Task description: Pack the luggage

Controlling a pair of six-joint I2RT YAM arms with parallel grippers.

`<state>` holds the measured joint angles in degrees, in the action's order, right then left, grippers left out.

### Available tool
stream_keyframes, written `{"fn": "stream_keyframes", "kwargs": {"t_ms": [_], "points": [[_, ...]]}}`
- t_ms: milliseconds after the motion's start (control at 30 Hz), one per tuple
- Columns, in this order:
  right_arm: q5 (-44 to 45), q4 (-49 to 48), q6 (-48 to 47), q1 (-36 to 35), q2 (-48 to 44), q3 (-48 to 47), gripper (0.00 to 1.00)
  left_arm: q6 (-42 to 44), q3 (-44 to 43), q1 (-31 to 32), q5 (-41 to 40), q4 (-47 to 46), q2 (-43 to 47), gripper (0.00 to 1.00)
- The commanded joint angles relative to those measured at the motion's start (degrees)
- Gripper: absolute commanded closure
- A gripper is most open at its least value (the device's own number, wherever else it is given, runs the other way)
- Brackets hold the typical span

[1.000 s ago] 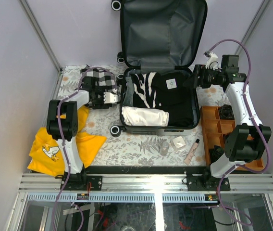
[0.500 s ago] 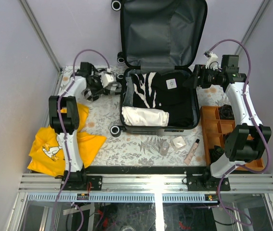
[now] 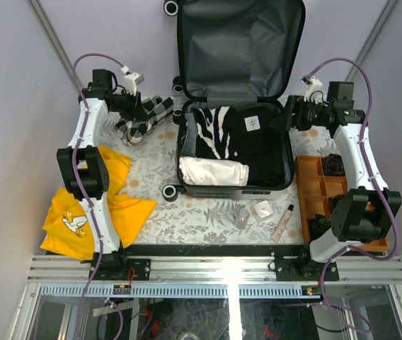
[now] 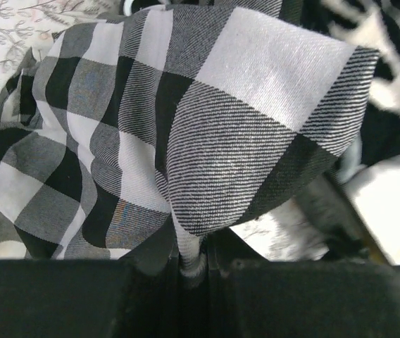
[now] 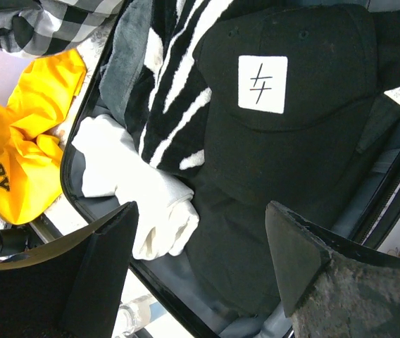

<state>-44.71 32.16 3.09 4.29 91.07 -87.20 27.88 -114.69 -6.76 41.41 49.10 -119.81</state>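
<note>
The luggage (image 3: 240, 49) lies open at the back middle, its grey-lined lid propped up. The lower half holds a black-and-white striped garment (image 3: 211, 131), a black cap (image 3: 254, 124) with a white patch, and a rolled white cloth (image 3: 211, 170). My left gripper (image 3: 131, 106) hangs left of the case, shut on a fold of a black-and-white checked cloth (image 3: 144, 115) that droops from it; the wrist view shows the checked cloth (image 4: 207, 113) pinched in the left gripper (image 4: 193, 264). My right gripper (image 3: 286, 113) is open at the case's right rim, above the cap (image 5: 284, 105).
A yellow shirt (image 3: 91, 205) lies at the front left. An orange compartment tray (image 3: 325, 191) stands right of the case. In front of the case are a small clear bottle (image 3: 242, 217), a small white item (image 3: 263, 210) and a tube (image 3: 283, 223).
My left gripper has shut on the checked cloth and lifted it up. The right arm has not moved.
</note>
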Motion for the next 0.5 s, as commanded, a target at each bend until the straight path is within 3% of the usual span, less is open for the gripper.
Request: {"fn": "stream_keyframes", "kwargs": {"t_ms": [0, 467], "points": [[-1.9, -2.1, 0.7, 0.4, -3.5, 0.1, 0.20, -21.1, -2.2, 0.6, 7.2, -6.1, 5.0, 1.00], [-2.3, -2.2, 1.1, 1.0, -4.1, 0.4, 0.20, -38.4, 3.2, 12.3, 4.3, -16.3, 14.6, 1.00]]}}
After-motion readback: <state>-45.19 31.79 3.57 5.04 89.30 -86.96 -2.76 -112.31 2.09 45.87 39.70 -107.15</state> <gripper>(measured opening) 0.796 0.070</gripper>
